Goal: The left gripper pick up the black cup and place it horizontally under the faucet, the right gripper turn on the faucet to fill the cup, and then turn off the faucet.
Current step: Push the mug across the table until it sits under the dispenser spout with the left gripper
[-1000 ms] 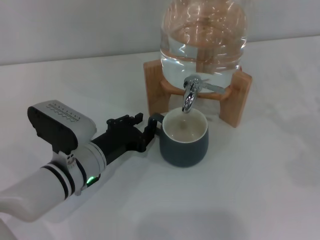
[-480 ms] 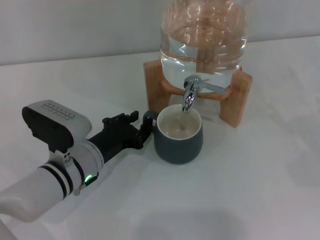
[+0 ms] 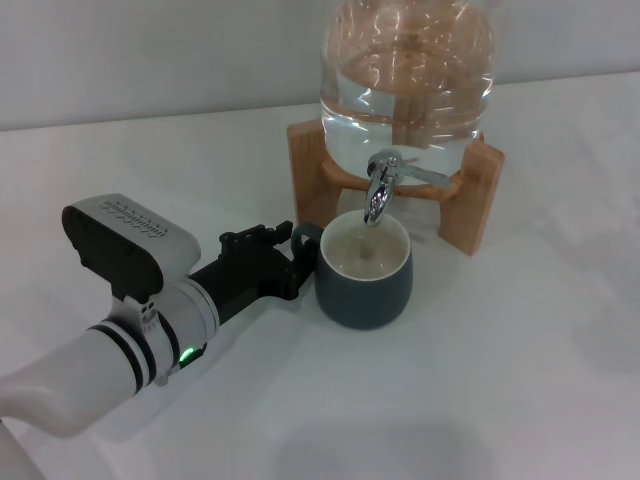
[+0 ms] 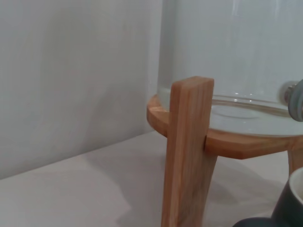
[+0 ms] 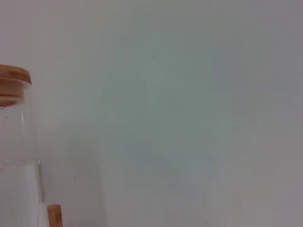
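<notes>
A large clear water jar point(image 3: 407, 75) is sitting on a wooden stand point(image 3: 478, 195) at the back of the white bench point(image 3: 520, 370). The jar is holding clear water, and in the right wrist view a wooden lid point(image 5: 13, 85) is closing its top. A plain pale wall point(image 3: 150, 50) is rising behind the bench.

Your black cup point(image 3: 364, 273) stood upright, cream inside showing, its mouth right beneath the chrome faucet point(image 3: 380, 190), its loop handle facing the left gripper point(image 3: 285, 262), whose fingers sat at that handle.
</notes>
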